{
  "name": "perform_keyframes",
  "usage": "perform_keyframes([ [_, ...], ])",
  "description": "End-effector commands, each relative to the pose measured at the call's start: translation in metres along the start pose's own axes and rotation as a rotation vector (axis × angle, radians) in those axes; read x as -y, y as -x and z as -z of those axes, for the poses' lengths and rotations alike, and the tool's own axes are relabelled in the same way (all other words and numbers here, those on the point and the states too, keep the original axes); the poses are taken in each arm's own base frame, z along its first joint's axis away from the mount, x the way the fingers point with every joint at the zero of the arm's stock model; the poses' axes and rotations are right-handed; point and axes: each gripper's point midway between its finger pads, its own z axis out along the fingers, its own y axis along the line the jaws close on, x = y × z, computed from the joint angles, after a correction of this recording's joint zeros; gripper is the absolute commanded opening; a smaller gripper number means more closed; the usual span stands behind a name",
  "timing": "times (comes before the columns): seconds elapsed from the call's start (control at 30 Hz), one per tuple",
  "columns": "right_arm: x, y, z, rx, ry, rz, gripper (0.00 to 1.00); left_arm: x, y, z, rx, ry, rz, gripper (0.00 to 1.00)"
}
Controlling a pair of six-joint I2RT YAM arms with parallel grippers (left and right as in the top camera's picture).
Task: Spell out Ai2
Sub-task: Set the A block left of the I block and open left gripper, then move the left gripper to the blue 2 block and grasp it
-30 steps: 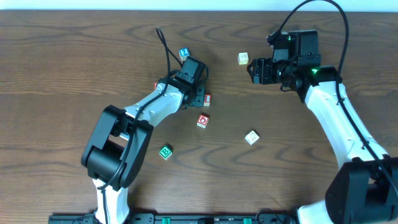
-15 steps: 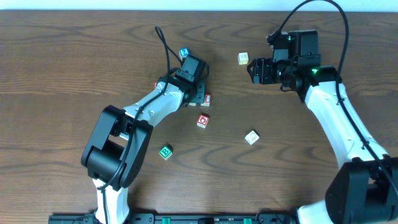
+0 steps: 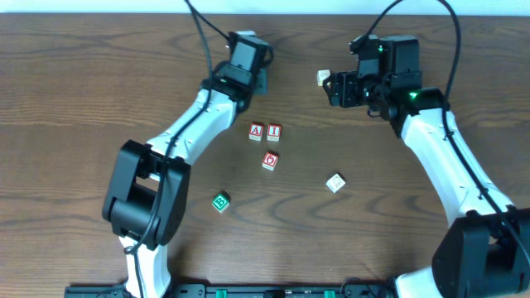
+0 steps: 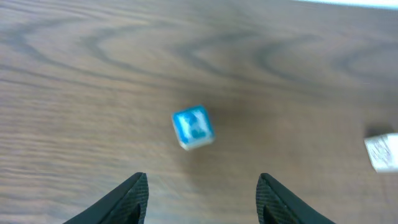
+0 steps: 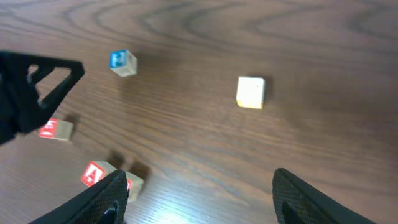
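The red A cube [image 3: 257,131] and red I cube [image 3: 274,132] stand side by side, with a small gap between them, at mid table. They also show low left in the right wrist view, the A cube [image 5: 94,174] clear and the I cube [image 5: 132,182] partly behind a finger. The blue 2 cube [image 4: 193,127] lies on the wood just ahead of my open, empty left gripper [image 4: 202,180], and it shows in the right wrist view [image 5: 122,62]. In the overhead view my left gripper [image 3: 255,76] hides it. My right gripper [image 3: 334,88] is open and empty at the far right [image 5: 200,177].
A red O cube [image 3: 270,161] sits just below the A and I cubes. A green B cube [image 3: 220,202] lies near the front left. A pale cube [image 3: 324,78] is beside my right gripper. Another white cube [image 3: 334,183] lies at front right.
My left gripper has left the A and I cubes and moved to the far side, over the blue 2 cube. The A and I cubes now stand uncovered. My right gripper shifted slightly left.
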Motion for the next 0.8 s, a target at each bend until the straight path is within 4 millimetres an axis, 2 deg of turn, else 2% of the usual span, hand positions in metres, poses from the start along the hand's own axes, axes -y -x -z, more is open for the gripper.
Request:
perform_keyframes([
  [0.0,-0.011,0.011,0.002,0.029,0.026,0.033,0.74,-0.019,0.020,-0.009,0.053,0.022,0.076,0.59],
  [0.1,-0.010,0.011,0.002,0.031,0.024,0.032,0.74,-0.018,0.028,-0.016,0.077,-0.029,0.102,0.59],
  [0.2,-0.009,0.011,0.002,0.028,0.024,0.031,0.74,-0.016,0.024,-0.028,0.065,-0.026,0.100,0.56],
  [0.3,-0.009,0.010,0.002,0.025,0.023,0.030,0.74,-0.006,0.017,-0.044,0.030,-0.024,0.081,0.55],
  [0.43,-0.009,0.005,0.002,0.005,0.021,0.029,0.74,0.005,0.017,-0.068,-0.013,-0.001,0.064,0.55],
  [0.6,-0.006,-0.002,0.002,-0.021,0.016,0.024,0.74,0.001,0.015,-0.082,-0.029,0.059,0.052,0.56],
  [0.77,-0.005,-0.003,0.002,-0.027,0.014,0.021,0.75,-0.011,0.007,-0.083,-0.048,0.124,0.106,0.59],
])
